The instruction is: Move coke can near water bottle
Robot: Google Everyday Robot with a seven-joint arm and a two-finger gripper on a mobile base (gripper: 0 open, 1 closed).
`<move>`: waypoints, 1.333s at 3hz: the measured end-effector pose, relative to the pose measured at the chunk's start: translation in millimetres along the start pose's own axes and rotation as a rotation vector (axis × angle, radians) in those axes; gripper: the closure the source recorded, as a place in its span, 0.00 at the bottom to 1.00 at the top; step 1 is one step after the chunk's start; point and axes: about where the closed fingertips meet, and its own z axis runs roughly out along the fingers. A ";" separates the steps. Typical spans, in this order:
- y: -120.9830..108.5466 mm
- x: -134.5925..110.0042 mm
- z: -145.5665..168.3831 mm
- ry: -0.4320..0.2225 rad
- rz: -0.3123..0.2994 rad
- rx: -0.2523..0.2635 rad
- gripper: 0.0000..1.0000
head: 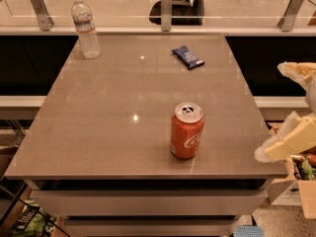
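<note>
The coke can (186, 131) is red-orange with a silver top and stands upright near the front right of the grey table (113, 107). The water bottle (85, 27) is clear with a white cap and stands upright at the table's back left corner, far from the can. My gripper (295, 107) is at the right edge of the view, beyond the table's right side and to the right of the can. Its cream fingers (286, 143) are spread apart and hold nothing.
A flat dark-blue snack packet (187, 57) lies at the back right of the table. A glass railing with metal posts (166, 8) runs behind the table. Boxes and clutter (301, 181) sit on the floor to the right.
</note>
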 end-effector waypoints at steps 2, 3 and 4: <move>-1.1 -5.4 -4.6 -0.034 -0.006 -0.018 0.00; 0.3 -4.1 0.0 -0.083 -0.012 -0.046 0.00; 4.5 -4.7 8.8 -0.150 -0.014 -0.073 0.00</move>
